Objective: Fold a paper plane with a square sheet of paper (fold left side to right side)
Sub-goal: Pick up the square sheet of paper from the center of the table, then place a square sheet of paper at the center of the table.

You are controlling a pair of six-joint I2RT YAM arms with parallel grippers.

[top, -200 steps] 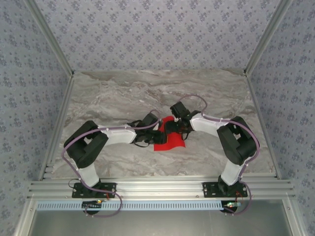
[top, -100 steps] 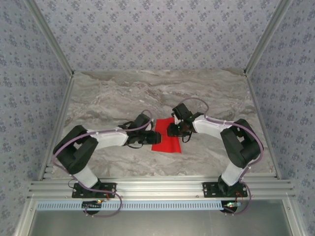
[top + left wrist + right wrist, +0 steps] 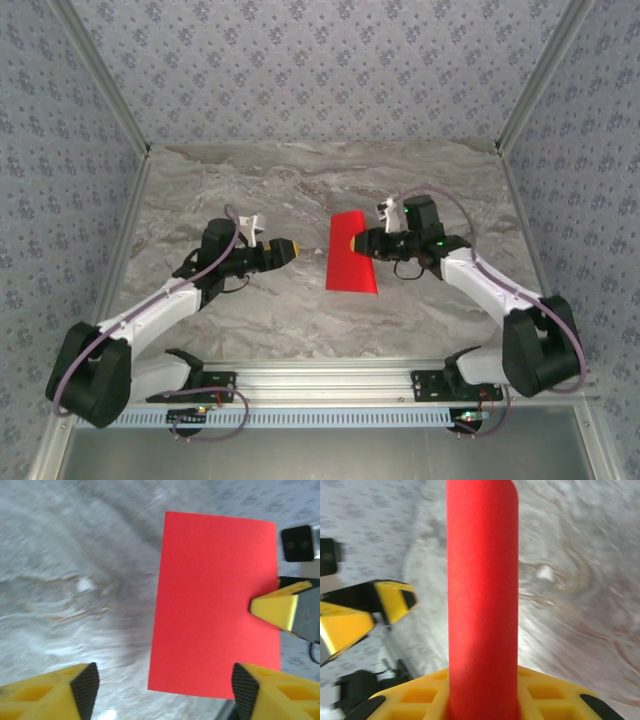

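Nearest the bases, the left end effector (image 3: 292,247) hovers empty with its fingers spread wide, just left of the square sheet of paper (image 3: 352,255). The sheet is already doubled into a narrow red rectangle over the middle of the desk (image 3: 250,190). Farther back, the right end effector (image 3: 356,241) is clamped on the sheet's right edge. To finish well, I judge it should keep those edges aligned while the left one presses along the crease.

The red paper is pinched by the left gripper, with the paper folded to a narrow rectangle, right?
Not quite: it is the right gripper that pinches the red paper, by its right edge, as the top external view shows. The left gripper is open, apart from it.
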